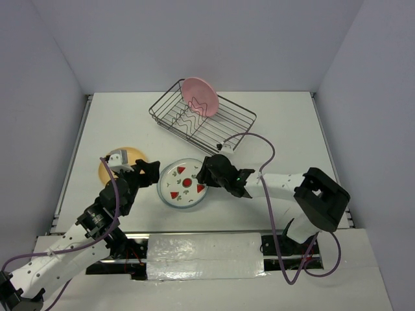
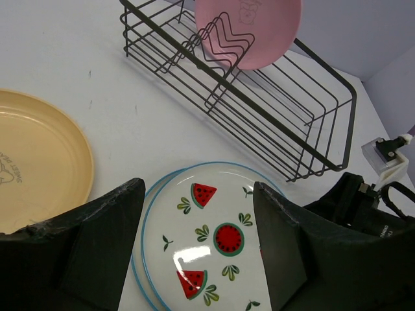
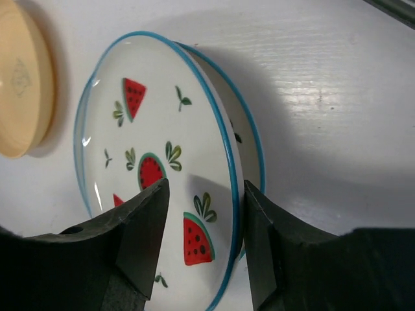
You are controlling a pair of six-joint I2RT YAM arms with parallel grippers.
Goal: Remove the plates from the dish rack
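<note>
The dish rack (image 1: 228,127) stands at the back with the pink plate (image 1: 200,97) upright in its wavy divider; both show in the left wrist view, the rack (image 2: 305,123) and the pink plate (image 2: 253,26). Two watermelon-print plates (image 1: 183,185) lie stacked on the table in front. In the right wrist view the top plate (image 3: 155,129) sits tilted on the lower one (image 3: 257,152). My right gripper (image 3: 204,188) is open, its jaws straddling the top plate's right rim. My left gripper (image 2: 198,184) is open and empty over the stack's left side (image 2: 214,240). The tan-orange plate (image 1: 133,155) lies flat at the left.
The tan-orange plate also shows in the left wrist view (image 2: 39,162) and the right wrist view (image 3: 23,84), close to the stack. My right arm (image 2: 369,207) sits just right of the stack. White walls enclose the table.
</note>
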